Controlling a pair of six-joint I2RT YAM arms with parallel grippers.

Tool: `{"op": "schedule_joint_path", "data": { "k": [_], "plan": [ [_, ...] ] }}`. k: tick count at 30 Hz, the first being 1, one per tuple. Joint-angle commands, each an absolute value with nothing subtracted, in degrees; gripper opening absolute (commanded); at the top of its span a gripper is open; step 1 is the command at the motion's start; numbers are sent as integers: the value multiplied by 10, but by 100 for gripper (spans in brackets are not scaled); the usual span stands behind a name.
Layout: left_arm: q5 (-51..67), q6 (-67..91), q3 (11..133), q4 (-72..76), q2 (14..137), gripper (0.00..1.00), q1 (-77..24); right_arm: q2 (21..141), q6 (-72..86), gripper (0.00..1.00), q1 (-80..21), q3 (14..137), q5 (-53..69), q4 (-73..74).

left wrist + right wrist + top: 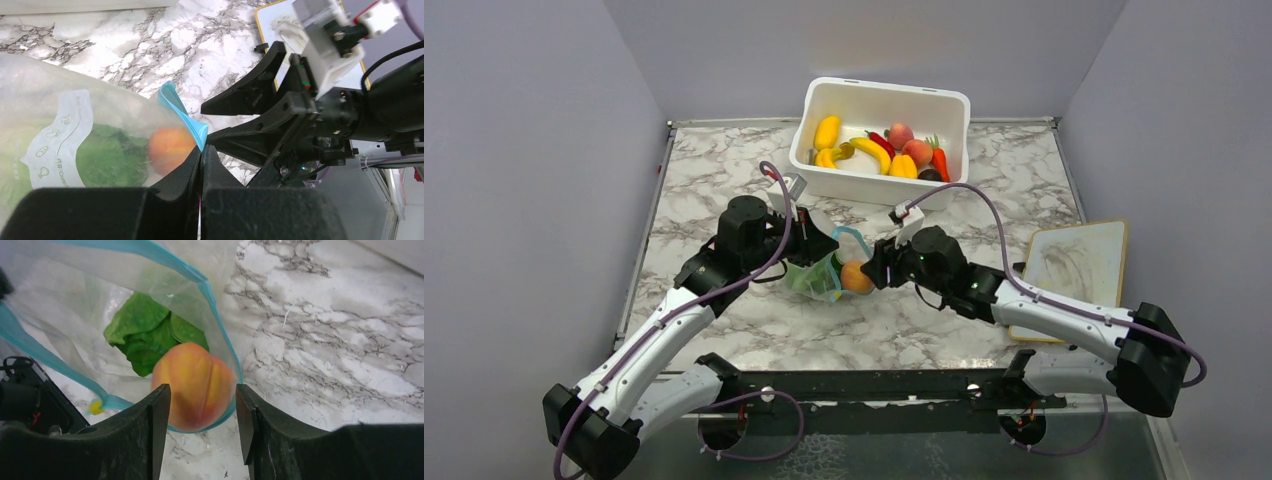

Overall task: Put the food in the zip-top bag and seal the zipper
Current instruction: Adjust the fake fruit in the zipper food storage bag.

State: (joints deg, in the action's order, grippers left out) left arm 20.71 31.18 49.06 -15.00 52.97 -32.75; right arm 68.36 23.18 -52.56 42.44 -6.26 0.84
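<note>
2 foods sit inside clear crinkly zip-top bag on marble table: green leafy lettuce, pink-orange peach. Left wrist view alone shows left gripper jaws pinched on light-blue zipper strip; right gripper jaws spread wide, flanking peach.

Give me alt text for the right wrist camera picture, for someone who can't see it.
A peach sits in the open mouth of a clear bag, between the open jaws of the right gripper. Green lettuce lies deeper inside, the blue zipper strip is unsealed, and the bag rests on a marble table.
</note>
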Motion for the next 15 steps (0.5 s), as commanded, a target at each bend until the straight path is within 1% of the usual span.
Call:
{"op": "schedule_joint_path", "data": {
  "k": [1,4,8,12,13,14,15],
  "plan": [
    [202,311,500,-127,527,0,-330,708,248,51,-525,402,-96,-26],
    [202,309,499,-129,526,0,-330,724,243,51,-517,397,-108,-50],
    [202,308,498,-131,525,0,-330,760,241,51,-512,404,-60,-78],
    [199,308,498,-131,523,0,-331,787,246,45,-512,398,-37,-111],
    [197,307,497,-130,522,0,-330,790,245,41,-511,397,-35,-118],
    [196,306,495,-131,521,0,-330,792,242,33,-511,401,-32,-119],
    [194,304,495,-131,521,0,-331,790,239,22,-511,409,-28,-110]
  ]
}}
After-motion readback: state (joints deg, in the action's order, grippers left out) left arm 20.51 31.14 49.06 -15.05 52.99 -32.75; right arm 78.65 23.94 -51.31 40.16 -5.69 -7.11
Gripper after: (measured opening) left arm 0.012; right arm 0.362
